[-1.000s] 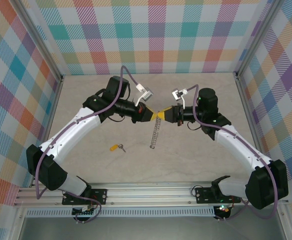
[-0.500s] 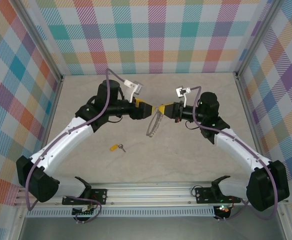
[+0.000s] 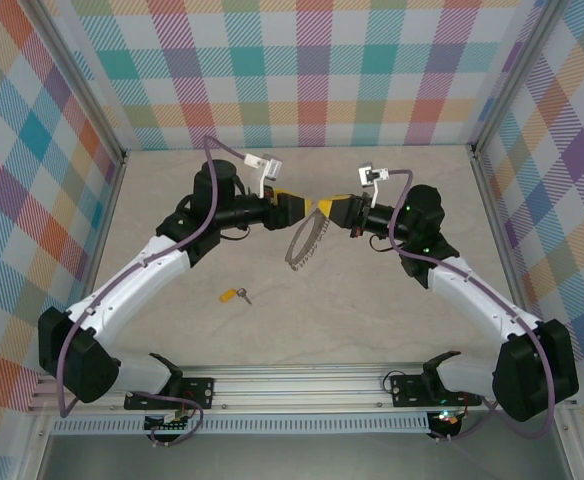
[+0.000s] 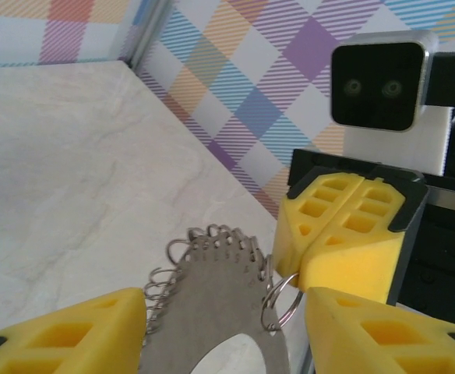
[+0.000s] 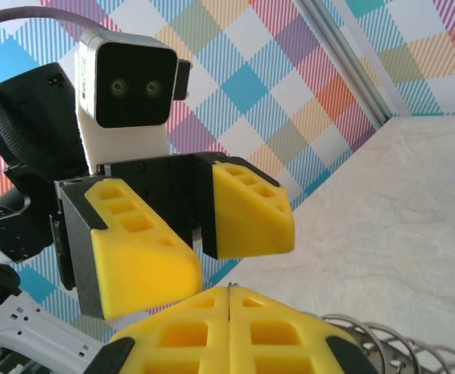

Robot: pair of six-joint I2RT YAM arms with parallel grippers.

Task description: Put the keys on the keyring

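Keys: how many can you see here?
1. The key lies on the table, left of centre, well apart from the ring hanging from the right gripper. None seems hidden.

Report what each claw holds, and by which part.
Right claw, shut, pinches the keyring by its upper end; the rest hangs below. Left claw is open, gripping nothing.

Bottom edge of the left wrist view cuts off the keyring (image 4: 220, 236) and both fingers (image 4: 72, 331) of the left gripper (image 4: 226, 308). The right gripper (image 5: 229, 315) is cropped likewise in its own view, its hold on the keyring hidden. From above, the key (image 3: 234, 295) is small, but its blade can be made out.
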